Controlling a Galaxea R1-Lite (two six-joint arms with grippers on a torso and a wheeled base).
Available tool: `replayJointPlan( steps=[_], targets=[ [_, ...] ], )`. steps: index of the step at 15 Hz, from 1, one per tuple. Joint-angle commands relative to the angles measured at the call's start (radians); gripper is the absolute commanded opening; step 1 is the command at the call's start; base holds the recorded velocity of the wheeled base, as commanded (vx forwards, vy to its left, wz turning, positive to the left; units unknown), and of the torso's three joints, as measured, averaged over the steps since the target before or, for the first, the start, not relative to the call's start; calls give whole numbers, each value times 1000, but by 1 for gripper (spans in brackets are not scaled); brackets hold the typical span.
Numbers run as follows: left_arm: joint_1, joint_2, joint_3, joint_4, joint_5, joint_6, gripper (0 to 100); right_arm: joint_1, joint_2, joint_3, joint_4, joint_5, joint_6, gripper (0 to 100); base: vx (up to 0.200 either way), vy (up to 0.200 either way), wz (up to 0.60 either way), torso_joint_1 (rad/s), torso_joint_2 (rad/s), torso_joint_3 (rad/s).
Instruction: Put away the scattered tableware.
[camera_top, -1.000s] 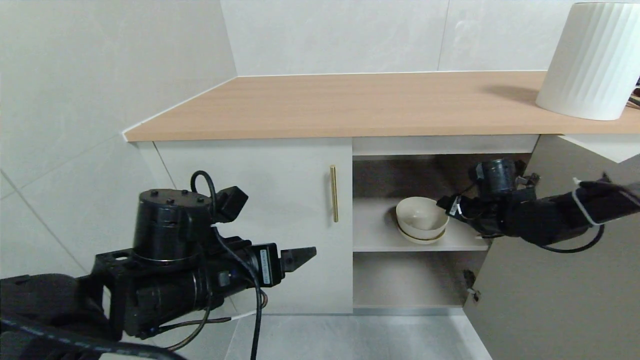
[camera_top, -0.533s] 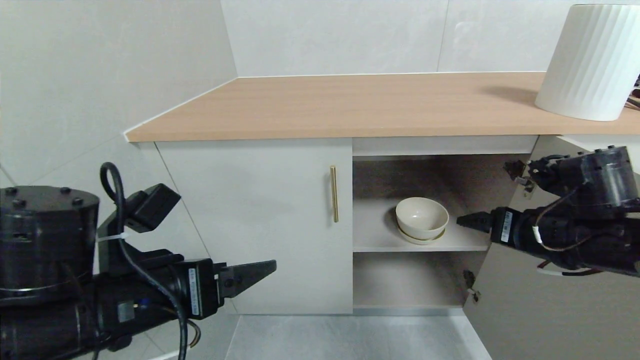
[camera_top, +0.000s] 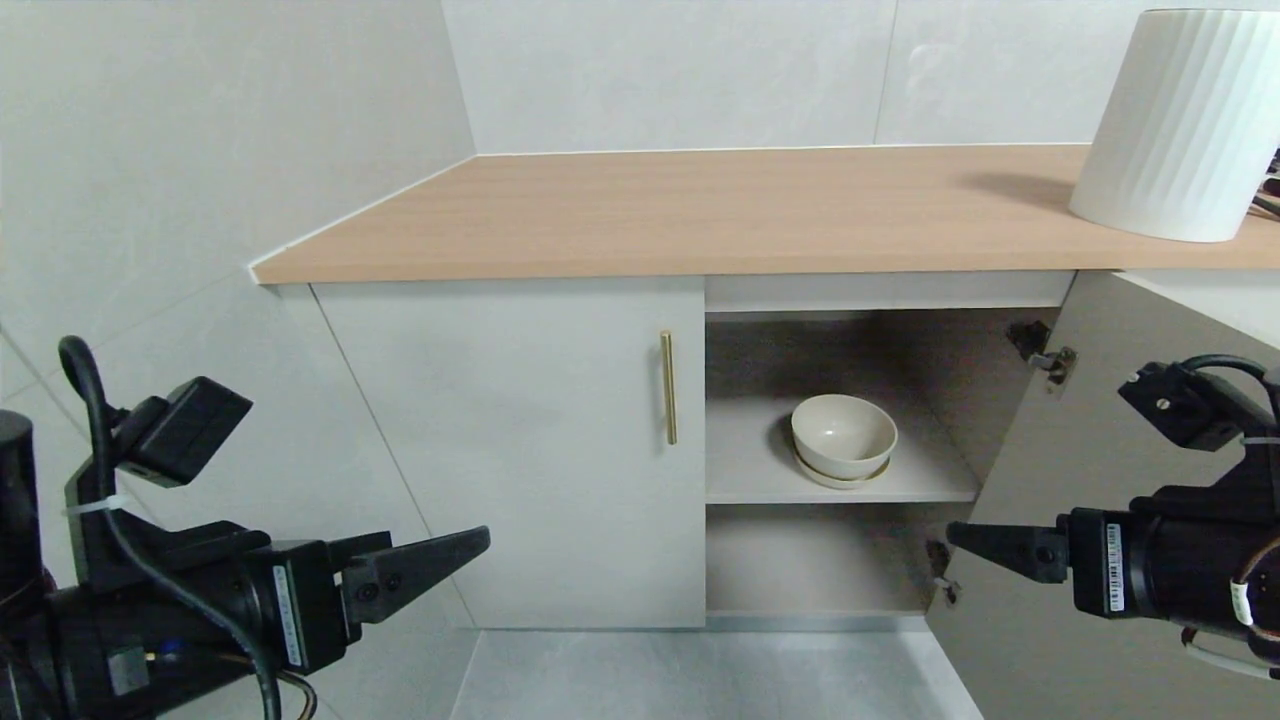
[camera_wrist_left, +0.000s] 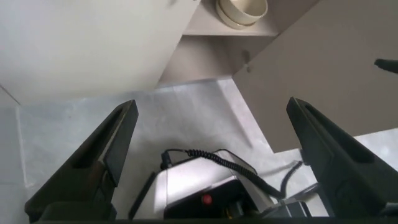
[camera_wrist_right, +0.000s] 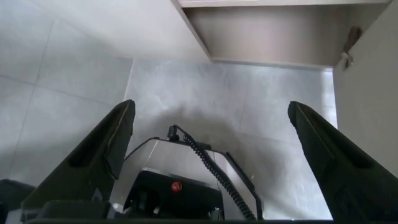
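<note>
A cream bowl rests on a cream plate on the middle shelf of the open cabinet. The bowl also appears in the left wrist view. My left gripper hangs low at the left, in front of the closed door, open and holding nothing. My right gripper is at the lower right, outside the cabinet by the open door, well clear of the bowl. It is open and holds nothing.
The left cabinet door is closed, with a gold handle. The right door stands swung open toward me. A white ribbed cylinder stands on the wooden countertop. Grey tiled floor lies below.
My right gripper drew back out of the cabinet from beside the bowl and rose. My left arm pulled back toward the left. Bowl and plate stayed put.
</note>
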Motion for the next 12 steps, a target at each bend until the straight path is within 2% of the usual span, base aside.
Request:
replayJointPlan(
  steps=[1, 12],
  targets=[
    [0, 14, -4, 0, 0, 1, 100, 8, -8, 3, 2, -1, 0, 100, -200, 0, 0, 7, 7, 7],
    [0, 16, 6, 3, -3, 1, 100, 6, -5, 18, 5, -3, -23, 100, -200, 0, 0, 2, 2, 2]
  ],
)
